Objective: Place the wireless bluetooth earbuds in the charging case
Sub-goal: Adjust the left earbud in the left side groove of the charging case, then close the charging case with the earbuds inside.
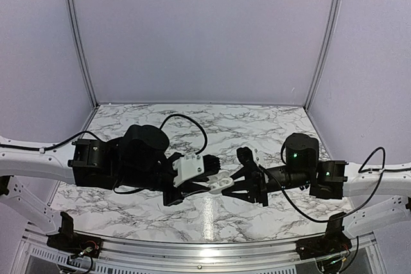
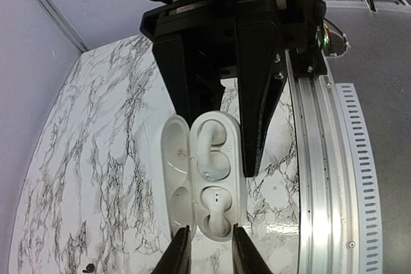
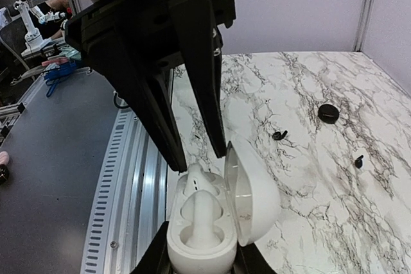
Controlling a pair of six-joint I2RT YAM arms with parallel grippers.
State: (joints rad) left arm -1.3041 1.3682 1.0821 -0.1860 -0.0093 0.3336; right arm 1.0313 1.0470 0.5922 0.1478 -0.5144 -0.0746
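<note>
1. My left hand (image 2: pixel 209 255) is opening at one end of the open white case (image 3: pixel 257 200), and my right hand (image 3: pixel 202 262) is clamped on the other end.
2. Both white earbuds (image 2: pixel 214 140) look seated in its wells, so that pair seems done. Its lid stands open.
3. Well beyond the white case, two black earbuds (image 3: pixel 279 135) lie loose on the desk (image 3: pixel 308 222). The black case (image 3: pixel 328 113) sits past them, apparently closed. That pair is left to do.

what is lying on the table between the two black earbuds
Nothing. In the right wrist view the marble table is bare between one black earbud and the other black earbud.
</note>
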